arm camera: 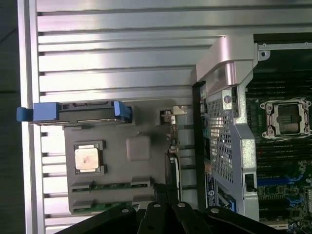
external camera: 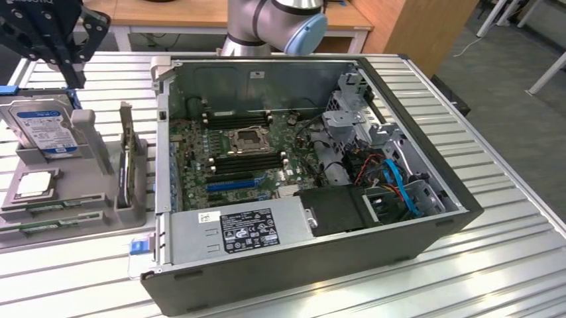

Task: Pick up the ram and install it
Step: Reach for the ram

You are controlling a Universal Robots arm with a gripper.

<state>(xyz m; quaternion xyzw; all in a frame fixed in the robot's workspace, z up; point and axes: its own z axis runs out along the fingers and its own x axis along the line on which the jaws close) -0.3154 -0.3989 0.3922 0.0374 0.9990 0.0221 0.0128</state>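
Closest to the wrist camera, the black metal gripper (arm camera: pixel 163 195) is hanging with its fingers pressing tight together, and nothing is sitting between them. High up at the exterior view's left, that gripper (external camera: pixel 73 73) is hovering over a blue and white hard drive (external camera: pixel 42 126), which is standing up in a grey plastic holder (external camera: pixel 93 199). Lower in the holder, a square silver processor chip (external camera: pixel 34 184) is lying flat. Just beside the chip, on the side nearer the exterior camera, the ram (external camera: pixel 53 207) is lying in its groove. It is looking like a long, thin, green board stick with small dark spots along it. A second green stick (external camera: pixel 42 227) just like it is lying in the next groove. The gripper is hanging well apart from both sticks and is touching neither. Further right, a big dark grey metal computer case (external camera: pixel 372 252) is lying open on the silver ribbed table (external camera: pixel 504 218). Inside it, a green motherboard (external camera: pixel 190 142) is showing long black slots (external camera: pixel 248 162). A silver power box with a white label (external camera: pixel 243 228) is sitting in the near end, and blue cables (external camera: pixel 402 189) are curling at the right.
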